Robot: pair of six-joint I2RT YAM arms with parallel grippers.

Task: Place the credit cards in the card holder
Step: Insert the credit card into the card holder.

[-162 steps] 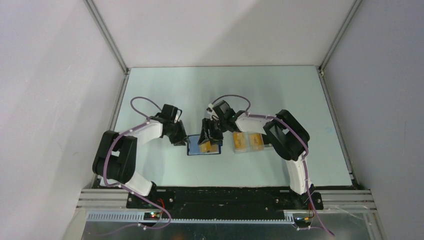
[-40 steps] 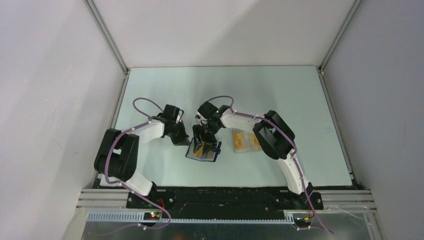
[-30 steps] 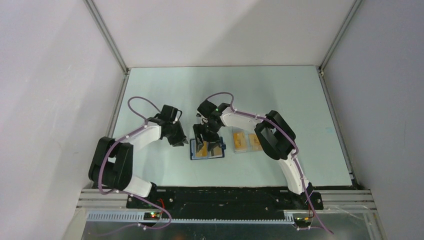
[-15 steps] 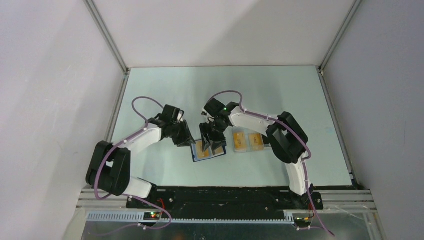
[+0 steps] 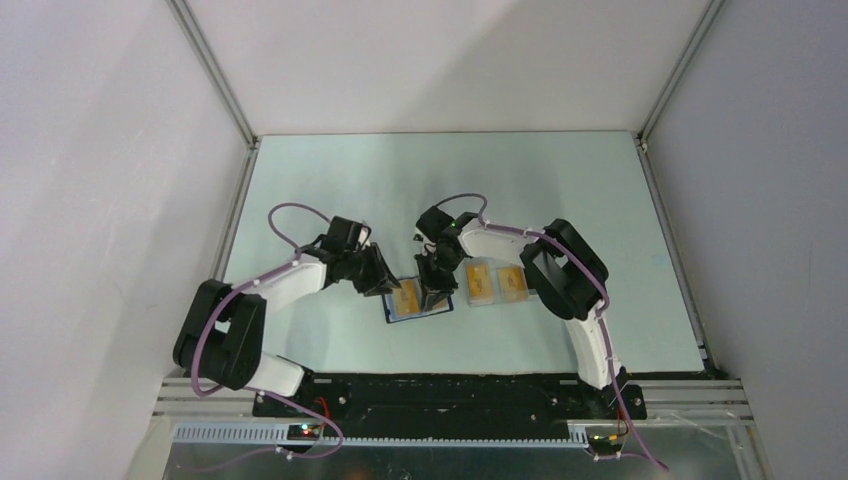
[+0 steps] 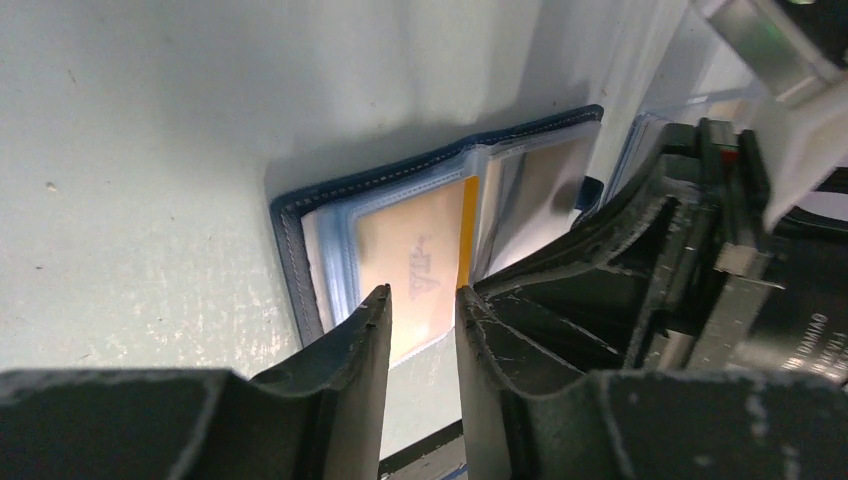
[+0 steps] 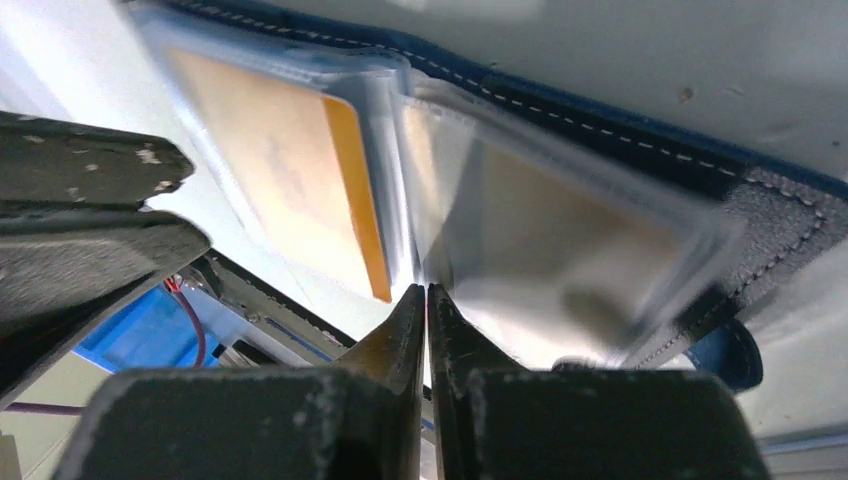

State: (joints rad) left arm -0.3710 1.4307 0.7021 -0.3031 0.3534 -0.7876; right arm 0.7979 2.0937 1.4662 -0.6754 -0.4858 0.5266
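The navy card holder (image 5: 416, 315) lies open on the table between my two grippers. One orange credit card (image 5: 405, 297) sits in its left clear sleeve, also seen in the left wrist view (image 6: 420, 255) and the right wrist view (image 7: 280, 160). Two more credit cards (image 5: 480, 283) (image 5: 511, 283) lie side by side just right of the holder. My left gripper (image 6: 420, 297) hangs open over the near edge of the sleeved card, nothing between its fingers. My right gripper (image 7: 427, 292) is shut, tips at the edge of the filled right sleeve (image 7: 540, 230); whether it pinches the sleeve I cannot tell.
The holder's stitched navy border (image 6: 290, 250) (image 7: 620, 130) shows round the sleeves, and its snap tab (image 7: 725, 355) sticks out at the right. The right gripper's black body (image 6: 690, 250) stands close beside my left fingers. The table's black front rail (image 5: 440, 390) runs along the table's near edge.
The right gripper has gone from about half open to shut and shifted slightly right over the holder. The left gripper has moved right, up to the holder's left edge.
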